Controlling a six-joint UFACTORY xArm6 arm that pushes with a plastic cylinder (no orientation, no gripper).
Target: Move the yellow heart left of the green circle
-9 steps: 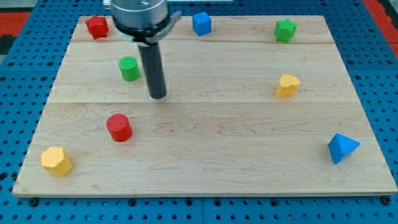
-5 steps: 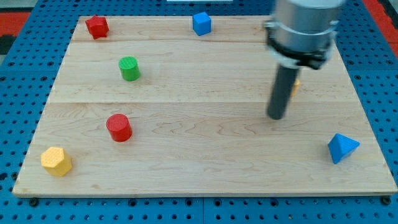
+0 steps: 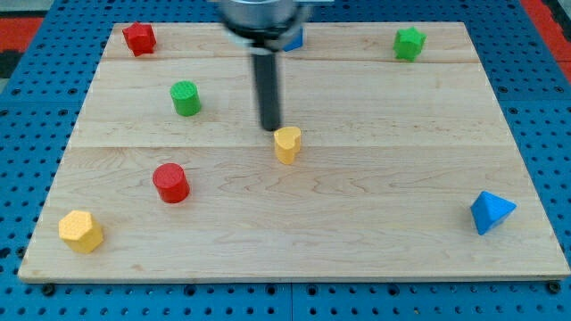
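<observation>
My tip [image 3: 271, 128] is resting on the wooden board [image 3: 357, 223] near its centre, and the yellow heart [image 3: 287, 144] is lying just below and slightly to the view's right of it — touching or nearly touching; the gap cannot be resolved. The rod is a plain dark cylinder with no jaws, so it is gripping nothing; it is only standing against the board surface.

The yellow heart is sitting flat on the board, its lobed top facing up, and is showing a bright yellow upper face with darker orange-yellow sides. It is lying to the view's right of the green circle [image 3: 186, 97] and lower in the view, well apart from it.

The other blocks are lying as follows:
- red cylinder [image 3: 169, 183] — below the green circle.
- yellow hexagon [image 3: 80, 231] at the bottom left corner.
- red star [image 3: 139, 38] at the top left.
- blue block [image 3: 293, 37], partly hidden behind the arm.
- green star [image 3: 409, 43] at the top right.
- blue triangle [image 3: 490, 212] at the lower right.
</observation>
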